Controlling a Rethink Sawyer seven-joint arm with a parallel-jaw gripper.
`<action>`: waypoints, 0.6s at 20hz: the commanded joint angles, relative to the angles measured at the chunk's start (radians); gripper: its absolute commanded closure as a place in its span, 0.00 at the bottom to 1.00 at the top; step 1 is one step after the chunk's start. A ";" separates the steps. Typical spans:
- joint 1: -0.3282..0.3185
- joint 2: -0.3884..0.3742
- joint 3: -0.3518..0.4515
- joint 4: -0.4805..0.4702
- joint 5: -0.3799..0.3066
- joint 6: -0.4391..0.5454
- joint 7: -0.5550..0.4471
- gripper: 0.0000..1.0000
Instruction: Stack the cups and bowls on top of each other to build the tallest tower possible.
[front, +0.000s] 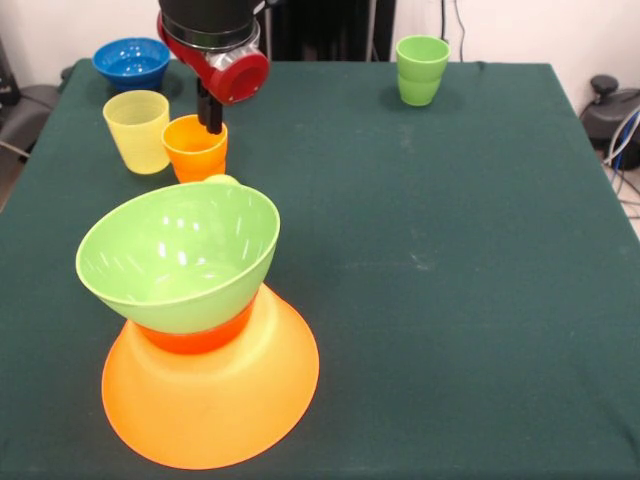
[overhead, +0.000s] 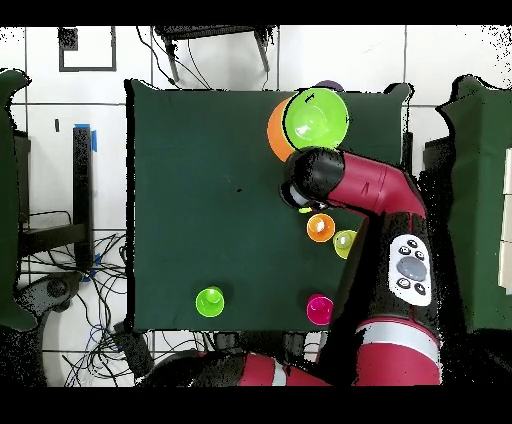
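- One tower, nearest the front camera: large orange bowl upside down as base, a small orange-red bowl on it, a lime green bowl upright and tilted on top.
- One orange cup, upright, behind the tower; the gripper hangs between it and the tower (whether the fingers are apart or together cannot be told).
- One yellow cup, upright, just beside the orange cup.
- One blue bowl, upright, near the far corner beyond the yellow cup.
- Two green cups, nested, standing well apart from the rest at the far edge.
- One table, covered in dark green cloth.
- Several cables (overhead view) on the pale tiled floor beside the table.
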 joint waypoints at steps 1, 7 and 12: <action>0.001 0.076 0.091 0.002 -0.046 -0.064 -0.038 1.00; -0.012 0.098 0.106 0.014 -0.044 -0.123 -0.039 1.00; -0.014 0.111 0.110 0.020 -0.047 -0.151 -0.040 1.00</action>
